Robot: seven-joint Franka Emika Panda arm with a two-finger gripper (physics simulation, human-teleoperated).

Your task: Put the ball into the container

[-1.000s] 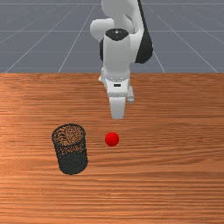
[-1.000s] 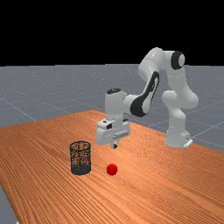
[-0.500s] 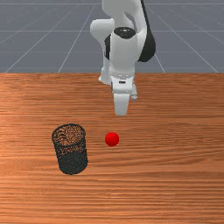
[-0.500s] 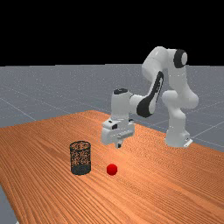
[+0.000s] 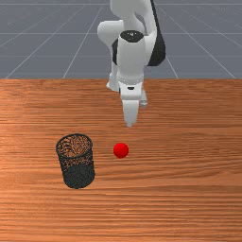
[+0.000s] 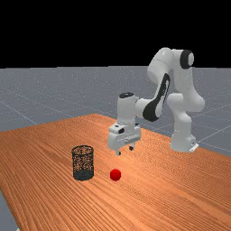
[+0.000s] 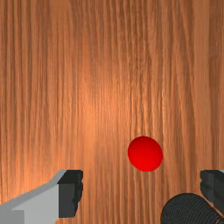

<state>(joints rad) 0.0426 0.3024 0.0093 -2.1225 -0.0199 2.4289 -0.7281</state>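
- Front view: the ball (image 5: pixel 121 150) lies on the table (image 5: pixel 189 175), between six and seven o'clock from the gripper (image 5: pixel 129 124). Coming down without first shifting that way could miss it. Count: one ball, one arm (image 5: pixel 131 61), one gripper, one container (image 5: pixel 78 174), upright near the ball's nine o'clock.
- Far view: the gripper hangs above the table, the container toward ten o'clock from the ball. A fingertip brushing the ball on the way down could set it rolling, round as it is. Count: one ball, one container, one arm, two fingertips (image 6: pixel 118 153).
- Wrist view: the jaws stand wide apart, holding nothing. Looking down, call the finger beside the container three o'clock, its mate nine: the ball lies toward twelve from their midpoint. Closing off-centre could squeeze it out; that three o'clock finger might clip the container's rim. Count: one ball, one container, two fingers (image 7: pixel 70 193).
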